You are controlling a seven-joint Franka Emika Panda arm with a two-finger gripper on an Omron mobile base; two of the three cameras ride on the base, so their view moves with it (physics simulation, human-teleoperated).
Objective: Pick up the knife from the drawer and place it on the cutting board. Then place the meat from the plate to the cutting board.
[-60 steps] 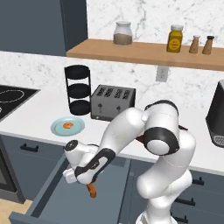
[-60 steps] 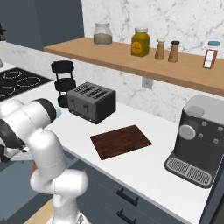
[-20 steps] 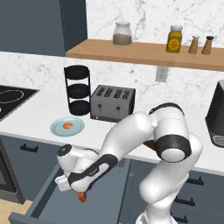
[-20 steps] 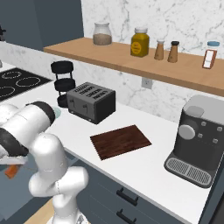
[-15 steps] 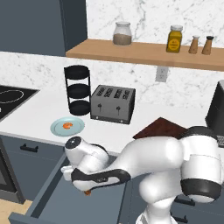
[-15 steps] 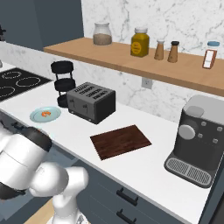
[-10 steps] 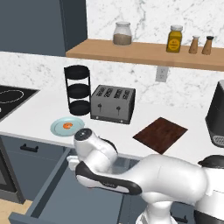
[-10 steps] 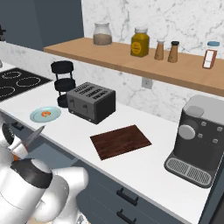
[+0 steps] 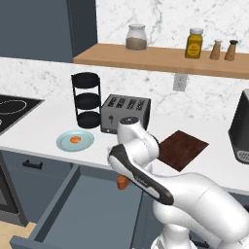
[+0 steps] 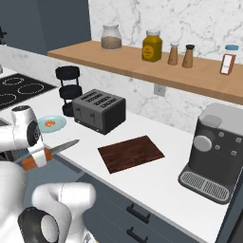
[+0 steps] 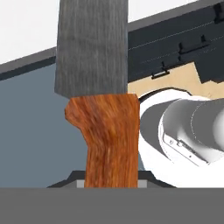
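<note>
My gripper (image 10: 39,158) is shut on the knife (image 10: 53,152), holding its orange-brown handle (image 11: 109,135) with the grey blade (image 11: 92,48) pointing away from the hand. The knife hangs above the open drawer (image 9: 82,204), at about counter-edge height, and its handle end (image 9: 122,181) peeks out under the arm. The dark reddish-brown cutting board (image 9: 182,148) (image 10: 130,153) lies bare on the counter, to the right of the knife. The orange-red meat (image 9: 75,139) (image 10: 49,124) sits on the pale blue-green plate (image 9: 65,144) (image 10: 58,120), left of the toaster.
A grey toaster (image 9: 125,113) and a black three-tier rack (image 9: 86,99) stand behind the plate. A coffee machine (image 10: 218,152) is on the counter's right end. A shelf (image 10: 142,66) with jars and shakers runs above. A stovetop (image 9: 9,107) lies far left.
The arm has swung up and round, lifting the knife from low inside the drawer to counter-edge height. Plate, meat and board have not moved.
</note>
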